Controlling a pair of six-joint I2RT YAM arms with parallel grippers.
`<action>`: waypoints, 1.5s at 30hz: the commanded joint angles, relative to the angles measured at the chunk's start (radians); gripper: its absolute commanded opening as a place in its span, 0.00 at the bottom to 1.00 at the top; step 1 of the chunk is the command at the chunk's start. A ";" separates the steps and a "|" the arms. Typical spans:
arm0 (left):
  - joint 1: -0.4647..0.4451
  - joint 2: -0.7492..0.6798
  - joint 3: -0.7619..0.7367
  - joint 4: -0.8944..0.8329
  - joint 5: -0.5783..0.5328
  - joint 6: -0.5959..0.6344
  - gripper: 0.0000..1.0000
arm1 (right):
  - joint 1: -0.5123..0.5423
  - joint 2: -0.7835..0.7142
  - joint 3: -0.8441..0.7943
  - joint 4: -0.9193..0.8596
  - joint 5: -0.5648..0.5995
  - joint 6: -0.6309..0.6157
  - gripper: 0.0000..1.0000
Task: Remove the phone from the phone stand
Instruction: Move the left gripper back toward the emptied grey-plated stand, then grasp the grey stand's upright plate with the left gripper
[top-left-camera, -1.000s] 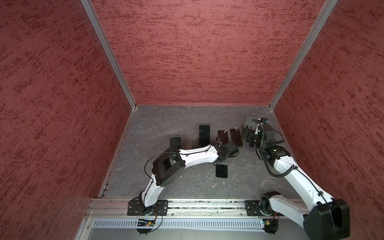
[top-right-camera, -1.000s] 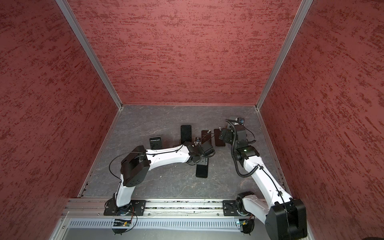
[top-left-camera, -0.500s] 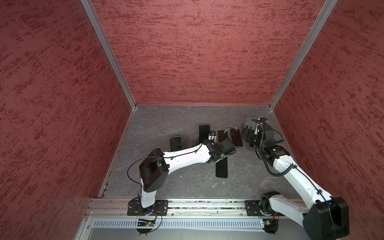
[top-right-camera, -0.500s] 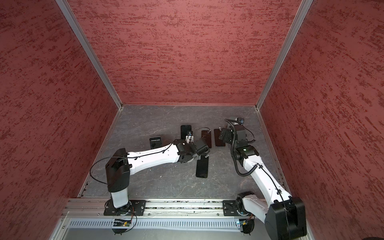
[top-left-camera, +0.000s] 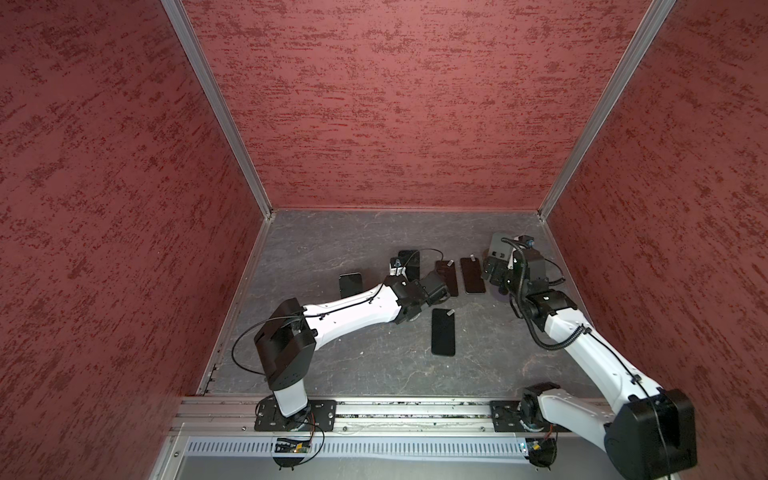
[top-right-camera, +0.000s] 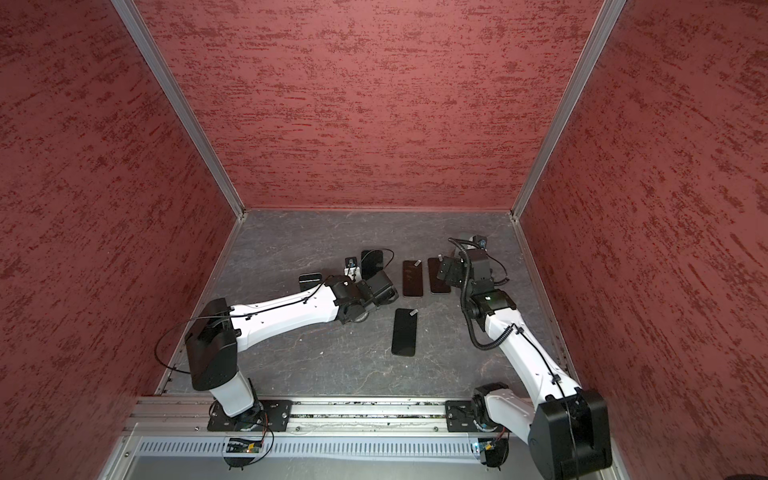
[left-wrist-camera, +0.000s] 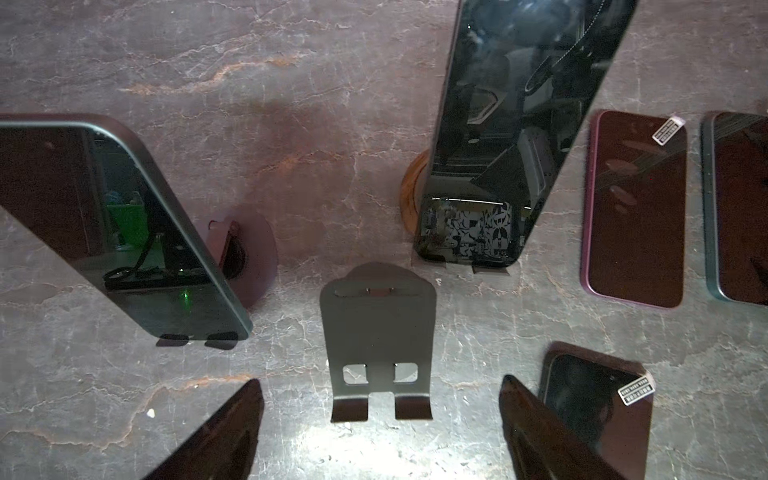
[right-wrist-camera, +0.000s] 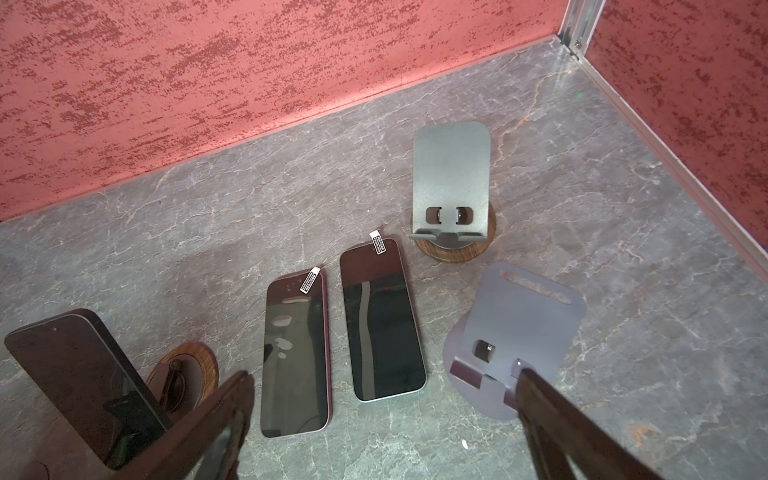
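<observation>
My left gripper (left-wrist-camera: 380, 380) is open over an empty grey phone stand (left-wrist-camera: 378, 340), its dark fingers (left-wrist-camera: 224, 436) holding nothing. A black phone (top-left-camera: 443, 331) lies flat on the floor just to its right, also seen in the other top view (top-right-camera: 404, 331). Two phones still lean on stands: one on a wood-based stand (left-wrist-camera: 511, 137) and one further left (left-wrist-camera: 116, 232). My right gripper (right-wrist-camera: 384, 374) is open above two flat phones (right-wrist-camera: 295, 353) (right-wrist-camera: 380, 320), with one finger over a purple-grey empty stand (right-wrist-camera: 515, 328).
Another empty stand on a wooden base (right-wrist-camera: 453, 187) stands near the back right corner. Red walls enclose the grey floor (top-left-camera: 332, 249) on three sides. The left arm (top-left-camera: 353, 311) stretches across the floor's middle, and a metal rail (top-left-camera: 395, 411) runs along the front.
The left gripper's jaws have opened wider and the gripper has drawn back a little to the left, its elbow swinging out to the left. The phone on the floor and the right arm stay put.
</observation>
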 joint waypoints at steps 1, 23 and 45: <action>0.018 -0.018 -0.023 0.027 -0.013 -0.026 0.89 | -0.006 0.006 -0.008 0.026 -0.016 -0.001 0.99; 0.084 0.048 -0.052 0.141 0.079 0.009 0.89 | -0.007 0.019 -0.005 0.018 -0.017 -0.006 0.99; 0.113 0.116 -0.053 0.173 0.103 0.030 0.66 | -0.008 0.033 -0.010 0.021 -0.019 -0.009 0.99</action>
